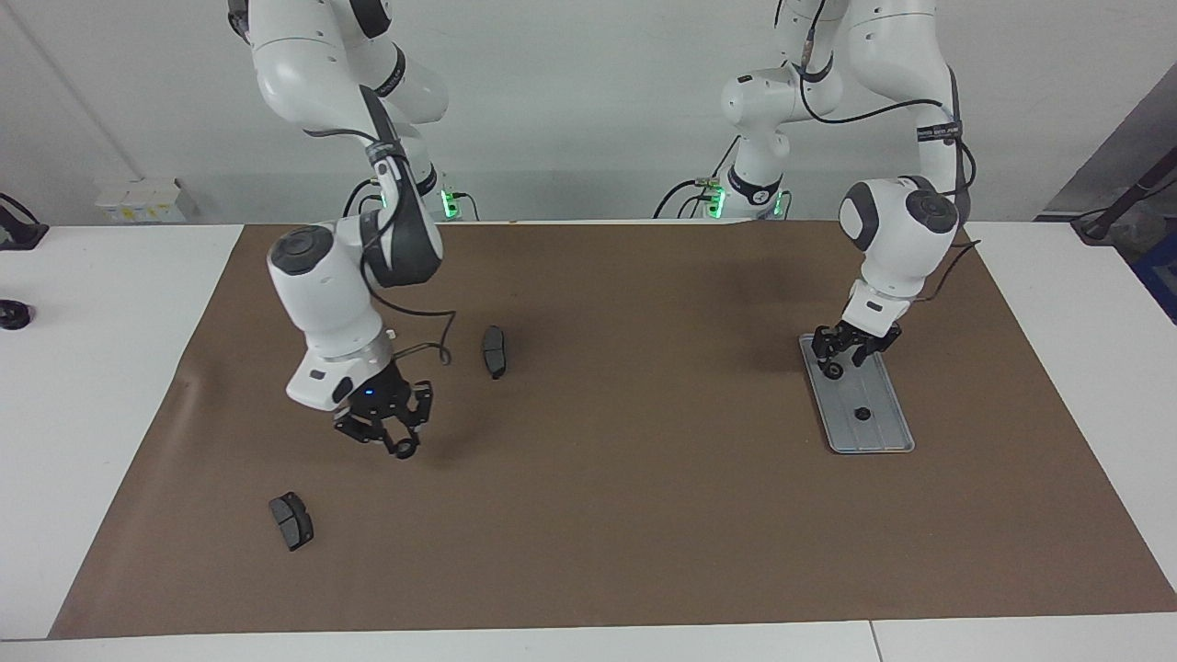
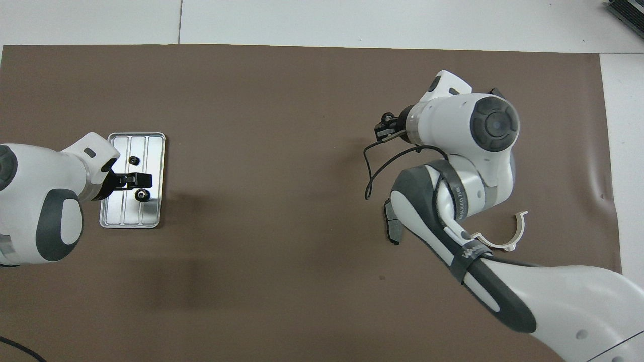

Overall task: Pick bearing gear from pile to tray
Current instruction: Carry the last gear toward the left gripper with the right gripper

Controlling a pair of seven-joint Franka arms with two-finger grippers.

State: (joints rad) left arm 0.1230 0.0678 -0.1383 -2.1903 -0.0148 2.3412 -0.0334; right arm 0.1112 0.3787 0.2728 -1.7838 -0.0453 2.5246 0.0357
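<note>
The silver tray (image 1: 885, 432) lies on the brown mat (image 1: 607, 515) at the left arm's end of the table, and everything here can be placed from it. The left gripper (image 1: 844, 354) hangs just over the tray's end nearer the robots, its fingers spread apart, and a small black gear (image 1: 833, 371) sits right below its fingertips, on or barely above the tray floor; from above that gear (image 2: 141, 195) shows lying free beside the gripper (image 2: 136, 180) rather than pinched. A second gear (image 1: 862, 415) already rests on the tray (image 2: 156, 221), farther from the robots than the first. Well away from the tray, toward the right arm's end of the table, the right gripper (image 1: 391, 432) is up in the air over bare mat, its fingers closed on a third black gear (image 1: 405, 449) that peeks out at the fingertips. What remains of the pile lies around there: one dark brake pad (image 1: 494, 351) beside the right arm's wrist, another brake pad (image 1: 291, 520) farther from the robots, both flat on the mat. A white half-ring bracket (image 2: 508, 236) shows in the overhead view, partly tucked under the right arm, also well apart from the tray.
</note>
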